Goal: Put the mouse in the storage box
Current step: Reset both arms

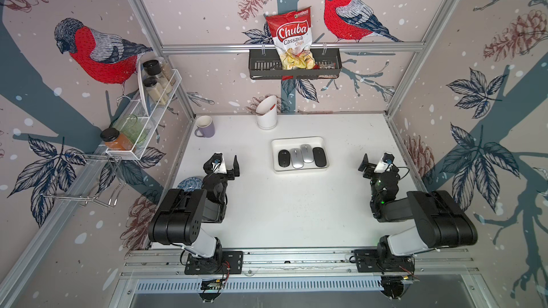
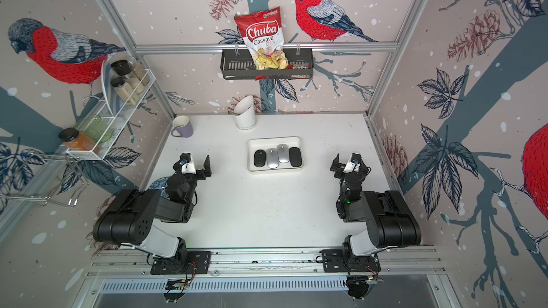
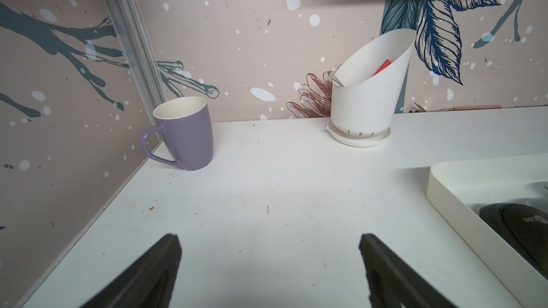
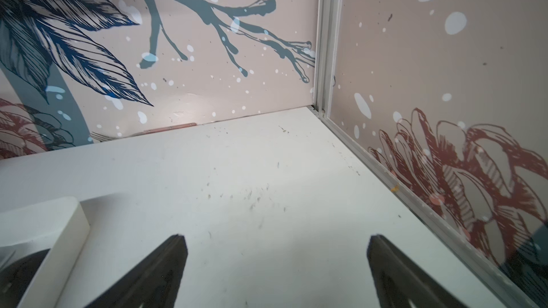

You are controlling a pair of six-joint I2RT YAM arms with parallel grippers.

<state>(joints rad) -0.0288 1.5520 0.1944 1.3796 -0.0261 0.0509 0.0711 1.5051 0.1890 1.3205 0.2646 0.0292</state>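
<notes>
Purple mug (image 1: 205, 127), white utensil holder (image 1: 267, 118) behind storage box (image 1: 298, 142).

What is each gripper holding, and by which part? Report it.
Nothing. The left gripper and right gripper both stand open and empty above the white tabletop.

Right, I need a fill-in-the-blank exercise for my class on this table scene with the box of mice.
1. The number of mice lying in the white box is ____.
2. The outer two are black; the middle two are ____.
3. The mug near the far corner is ____.
4. The left gripper and the right gripper both stand ____, holding nothing.
Missing words: four; silver; purple; open.
</notes>
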